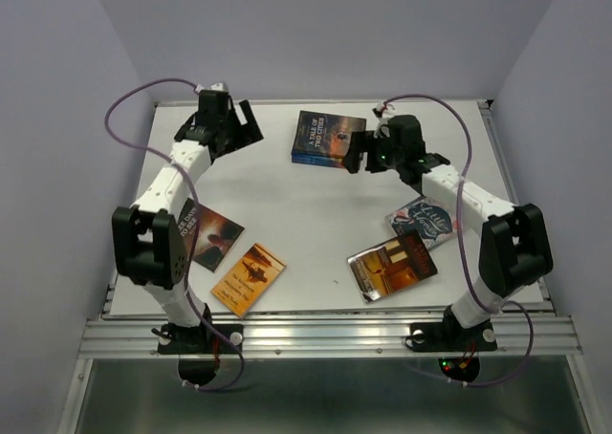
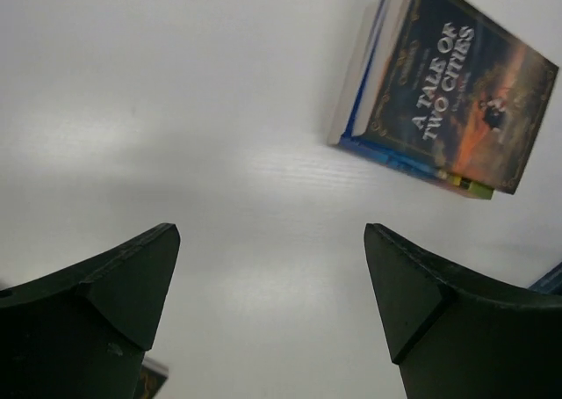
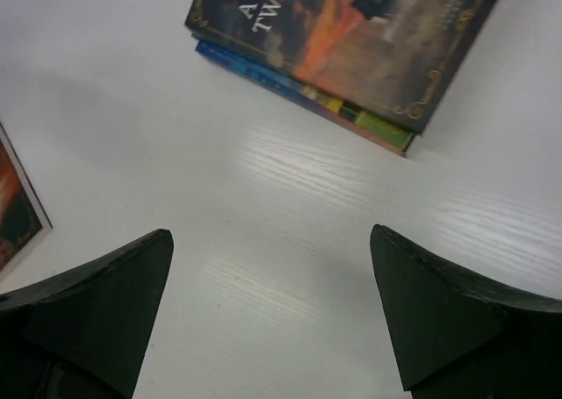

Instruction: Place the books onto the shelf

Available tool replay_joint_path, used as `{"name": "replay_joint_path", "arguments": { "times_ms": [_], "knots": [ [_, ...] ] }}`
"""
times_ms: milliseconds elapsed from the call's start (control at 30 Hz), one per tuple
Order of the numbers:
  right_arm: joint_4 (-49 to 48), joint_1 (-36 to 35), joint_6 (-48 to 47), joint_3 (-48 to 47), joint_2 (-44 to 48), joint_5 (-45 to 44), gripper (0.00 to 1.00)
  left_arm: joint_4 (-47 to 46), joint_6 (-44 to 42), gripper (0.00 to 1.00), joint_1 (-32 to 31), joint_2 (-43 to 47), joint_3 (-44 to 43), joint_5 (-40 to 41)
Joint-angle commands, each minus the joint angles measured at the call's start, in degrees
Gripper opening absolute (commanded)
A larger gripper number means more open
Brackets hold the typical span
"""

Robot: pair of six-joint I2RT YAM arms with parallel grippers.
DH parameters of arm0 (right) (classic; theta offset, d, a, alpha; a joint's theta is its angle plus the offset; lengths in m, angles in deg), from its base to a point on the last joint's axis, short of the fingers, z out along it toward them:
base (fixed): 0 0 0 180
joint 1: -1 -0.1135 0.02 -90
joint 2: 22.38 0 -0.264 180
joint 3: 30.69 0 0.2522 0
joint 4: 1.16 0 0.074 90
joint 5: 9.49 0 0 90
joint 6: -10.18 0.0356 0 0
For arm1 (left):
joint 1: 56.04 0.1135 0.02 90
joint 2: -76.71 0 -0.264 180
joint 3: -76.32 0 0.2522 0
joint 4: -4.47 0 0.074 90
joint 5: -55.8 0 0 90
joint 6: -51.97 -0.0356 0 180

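A small stack of books (image 1: 328,138) lies at the back middle of the table, topped by the dark "A Tale of Two Cities" cover (image 2: 457,91) (image 3: 351,30). Loose books lie nearer: a dark brown one (image 1: 212,233), an orange one (image 1: 249,278), an amber-brown one (image 1: 392,264) and a blue-green one (image 1: 424,221). My left gripper (image 1: 249,124) (image 2: 272,241) hangs open to the left of the stack, with bare table between its fingers. Just right of the stack, my right gripper (image 1: 356,153) (image 3: 272,241) is open and empty too. No shelf is in view.
The white table (image 1: 287,205) is walled in by pale panels at the back and sides. A metal rail (image 1: 325,336) runs along its near edge, by the arm bases. A book's corner (image 3: 16,207) shows at the left edge of the right wrist view.
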Motion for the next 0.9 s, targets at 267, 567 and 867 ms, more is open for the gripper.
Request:
{"name": "replay_joint_path", "arguments": {
  "times_ms": [267, 567, 867],
  "knots": [
    [-0.57, -5.45, -7.39, -10.41, -9.37, 4.72, 1.0, 4.72, 30.13, 0.99, 9.17, 31.39, 48.38, 18.58],
    [-0.84, -5.45, -6.51, -10.15, -11.75, 5.87, 1.0, 2.79, 38.85, 0.99, 19.54, 33.26, 57.48, 24.02],
    [-0.84, -5.45, -6.6, -9.36, -11.66, 3.33, 1.0, -5.56, 35.15, 0.99, 19.73, 24.57, 61.16, 15.76]
  ]
}}
